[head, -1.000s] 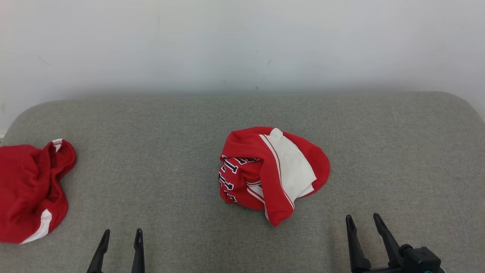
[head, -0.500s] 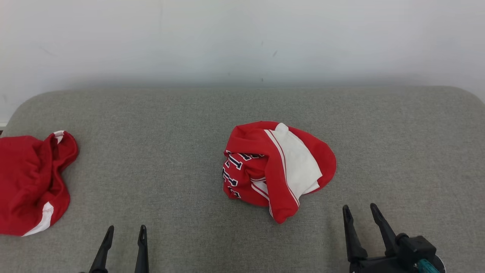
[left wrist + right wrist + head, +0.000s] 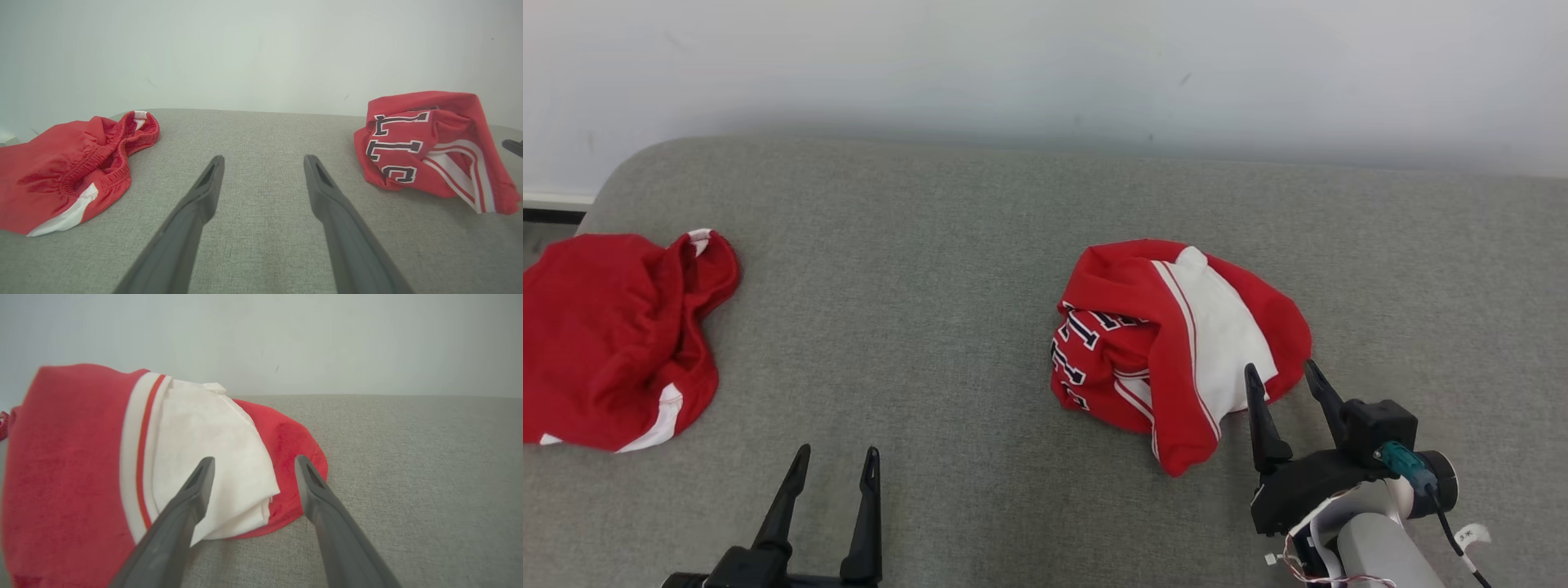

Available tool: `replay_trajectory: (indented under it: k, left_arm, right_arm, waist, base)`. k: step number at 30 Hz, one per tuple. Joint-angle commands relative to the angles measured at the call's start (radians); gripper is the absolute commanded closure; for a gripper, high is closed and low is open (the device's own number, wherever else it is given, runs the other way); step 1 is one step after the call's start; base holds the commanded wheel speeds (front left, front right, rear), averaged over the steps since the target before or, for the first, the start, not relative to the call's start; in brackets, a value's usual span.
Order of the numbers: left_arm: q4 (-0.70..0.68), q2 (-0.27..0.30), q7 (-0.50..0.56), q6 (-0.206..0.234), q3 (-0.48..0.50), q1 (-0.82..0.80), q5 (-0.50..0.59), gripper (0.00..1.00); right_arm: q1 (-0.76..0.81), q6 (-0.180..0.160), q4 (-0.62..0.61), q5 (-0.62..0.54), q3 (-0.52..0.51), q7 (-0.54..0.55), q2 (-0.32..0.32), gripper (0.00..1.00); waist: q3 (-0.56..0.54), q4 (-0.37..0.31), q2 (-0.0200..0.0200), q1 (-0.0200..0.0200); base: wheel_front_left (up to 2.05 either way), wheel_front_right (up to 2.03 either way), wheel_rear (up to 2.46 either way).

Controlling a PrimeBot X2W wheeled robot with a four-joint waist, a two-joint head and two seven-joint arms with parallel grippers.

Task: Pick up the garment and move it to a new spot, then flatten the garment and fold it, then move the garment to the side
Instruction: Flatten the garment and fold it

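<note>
Left gripper (image 3: 839, 450): two long, dark, tapered fingers (image 3: 866, 514).
Right gripper (image 3: 1280, 367): identical fingers on a black housing (image 3: 1307, 486).
Plug (image 3: 1398, 459): teal, right of the housing.
Forearm (image 3: 1376, 555): pale, rounded, below the housing.

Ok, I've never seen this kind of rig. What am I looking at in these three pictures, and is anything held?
This is a two-armed robot; each arm ends in a gripper with two long dark fingers. One picture is from a camera on its head, looking down at a grey padded surface. The other two are from wrist cameras, each looking along that arm's own fingers. A crumpled red and white jersey lies near the middle; another red garment lies at the far left. The left gripper is open over bare surface. The right gripper is open at the jersey's near edge. Nothing is held.
</note>
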Motion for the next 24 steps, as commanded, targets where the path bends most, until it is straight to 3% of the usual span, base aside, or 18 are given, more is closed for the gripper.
replay_trajectory:
  k: [1, 12, 13, 14, 15, 16, 17, 24]
  left_arm:
    - [0.005, -0.001, -0.003, 0.005, -0.009, -0.016, -0.008, 0.00]
    - [0.013, -0.001, -0.003, 0.004, -0.039, -0.027, -0.019, 0.00]
    - [0.013, -0.001, -0.003, 0.004, -0.039, -0.026, -0.018, 0.00]
    - [0.014, -0.001, -0.003, 0.004, -0.040, -0.026, -0.018, 0.00]
    - [0.014, -0.001, -0.003, 0.004, -0.040, -0.026, -0.018, 0.00]
    - [0.013, -0.001, -0.003, 0.003, -0.040, -0.026, -0.018, 0.00]
    - [0.013, -0.001, -0.003, 0.003, -0.040, -0.027, -0.017, 0.00]
    - [0.013, -0.001, -0.003, 0.008, -0.026, -0.012, -0.015, 0.00]
  right_arm:
    - [-0.031, -0.002, 0.048, -0.017, -0.007, -0.001, -0.002, 0.00]
    - [-0.146, -0.002, 0.282, -0.024, -0.041, -0.001, -0.021, 0.00]
    - [-0.155, -0.002, 0.306, -0.019, -0.036, -0.001, -0.020, 0.42]
    - [-0.172, -0.002, 0.307, -0.016, -0.033, -0.001, -0.020, 0.65]
    - [-0.172, -0.002, 0.307, -0.016, -0.033, -0.001, -0.020, 0.65]
    - [-0.179, -0.002, 0.312, -0.014, -0.033, -0.001, -0.022, 0.74]
    - [-0.182, -0.002, 0.314, -0.012, -0.031, -0.001, -0.022, 1.00]
    - [-0.170, -0.002, 0.231, -0.020, -0.012, -0.001, -0.040, 1.00]
  waist:
    - [0.023, 0.040, -0.0001, -0.0001]
    - [0.035, 0.093, -0.0001, -0.0001]
    - [0.035, 0.095, -0.0001, -0.0001]
    - [0.036, 0.097, -0.0001, -0.0001]
    - [0.036, 0.097, -0.0001, -0.0001]
    - [0.037, 0.098, -0.0001, -0.0001]
    - [0.037, 0.099, -0.0001, -0.0001]
    - [0.020, 0.076, -0.0001, -0.0001]
  base:
    - [0.00, 0.00, 0.00]
    - [0.00, 0.00, 0.00]
    - [0.00, 0.00, 0.00]
    - [0.00, 0.00, 0.00]
    - [0.00, 0.00, 0.00]
    - [0.00, 0.00, 0.00]
    - [0.00, 0.00, 0.00]
    - [0.00, 0.00, 0.00]
